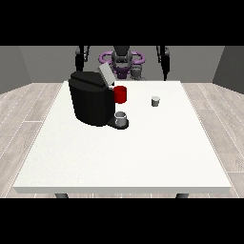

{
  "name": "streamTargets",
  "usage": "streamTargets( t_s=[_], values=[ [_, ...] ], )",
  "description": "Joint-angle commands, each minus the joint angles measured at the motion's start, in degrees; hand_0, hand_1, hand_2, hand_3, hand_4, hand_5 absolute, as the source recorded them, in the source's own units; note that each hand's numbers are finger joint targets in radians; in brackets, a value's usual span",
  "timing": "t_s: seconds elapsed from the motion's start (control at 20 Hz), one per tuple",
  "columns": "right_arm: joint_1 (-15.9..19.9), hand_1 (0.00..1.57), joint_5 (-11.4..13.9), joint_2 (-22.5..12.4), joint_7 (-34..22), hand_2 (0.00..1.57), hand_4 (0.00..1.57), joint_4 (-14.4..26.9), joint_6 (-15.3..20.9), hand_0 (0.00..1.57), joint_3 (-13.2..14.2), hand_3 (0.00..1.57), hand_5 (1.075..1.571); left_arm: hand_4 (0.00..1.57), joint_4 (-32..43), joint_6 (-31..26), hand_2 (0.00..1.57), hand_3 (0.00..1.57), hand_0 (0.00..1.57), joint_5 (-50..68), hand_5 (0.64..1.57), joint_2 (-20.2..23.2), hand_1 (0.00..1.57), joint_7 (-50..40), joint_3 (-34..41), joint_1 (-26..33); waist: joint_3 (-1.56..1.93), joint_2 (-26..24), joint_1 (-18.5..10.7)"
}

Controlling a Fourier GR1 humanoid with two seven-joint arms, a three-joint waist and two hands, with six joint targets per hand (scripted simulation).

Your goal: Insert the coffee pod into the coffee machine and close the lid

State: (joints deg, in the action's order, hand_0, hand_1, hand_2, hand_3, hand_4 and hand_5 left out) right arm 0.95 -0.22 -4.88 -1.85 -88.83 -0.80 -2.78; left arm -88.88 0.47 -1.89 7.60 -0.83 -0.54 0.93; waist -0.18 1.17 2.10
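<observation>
white table (pixel 143 152) | coffee pod (pixel 155 101) right of coffee machine (pixel 91 97) | hands unseen, state cannot tell

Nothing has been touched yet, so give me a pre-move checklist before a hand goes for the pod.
1. Coffee machine lid raised for loading: ok.
2. Coffee pod upright on the white table, apart from the machine: ok.
3. Space around the pod free for a grasp: ok.
4. Grey cup standing on the machine's base, red part above it: ok.
5. Both arms up at the table's far edge, nothing held: hands themselves cannot tell.
6. Pod slot free of an old pod: cannot tell, hidden from this view.
</observation>
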Motion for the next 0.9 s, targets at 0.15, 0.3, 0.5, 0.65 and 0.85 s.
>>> streamTargets(
  t_s=[0.15,0.3,0.5,0.65,0.85],
  values=[
    [-2.92,0.00,-0.45,-0.61,3.59,0.00,0.13,2.52,-0.04,0.00,2.75,0.00,1.571,0.24,-0.48,-1.95,0.00,0.00,0.00,1.26,1.571,-4.22,0.00,10.16,-2.65,3.29,0.18,-2.85,-2.17],
    [1.73,0.00,-1.44,1.54,2.93,0.00,0.13,0.37,6.93,0.00,7.89,0.00,1.571,0.24,-1.59,-3.83,0.00,0.00,0.00,1.89,1.571,-1.51,0.00,10.04,-1.17,1.98,0.16,-3.90,-1.84],
    [1.59,0.00,-1.40,1.58,8.41,0.00,0.18,3.38,7.28,0.00,9.21,0.00,1.571,0.21,-4.19,-5.40,0.00,0.00,0.00,0.85,1.571,4.64,0.00,3.45,1.98,-4.24,0.22,-2.01,-1.65],
    [1.28,0.00,-0.78,3.28,5.74,0.00,0.27,0.31,7.47,0.00,6.01,0.00,1.571,0.00,2.52,-4.02,0.00,0.00,0.00,-3.71,1.571,3.80,0.00,7.27,1.33,-4.37,0.17,-1.35,0.44],
    [-3.41,0.00,-0.96,3.30,12.52,0.00,0.18,1.20,4.30,0.00,4.73,0.00,1.571,0.00,6.87,-7.94,0.00,0.00,0.00,-0.17,1.571,8.63,0.00,3.78,6.55,-8.43,0.19,0.67,3.50]
  ],
)
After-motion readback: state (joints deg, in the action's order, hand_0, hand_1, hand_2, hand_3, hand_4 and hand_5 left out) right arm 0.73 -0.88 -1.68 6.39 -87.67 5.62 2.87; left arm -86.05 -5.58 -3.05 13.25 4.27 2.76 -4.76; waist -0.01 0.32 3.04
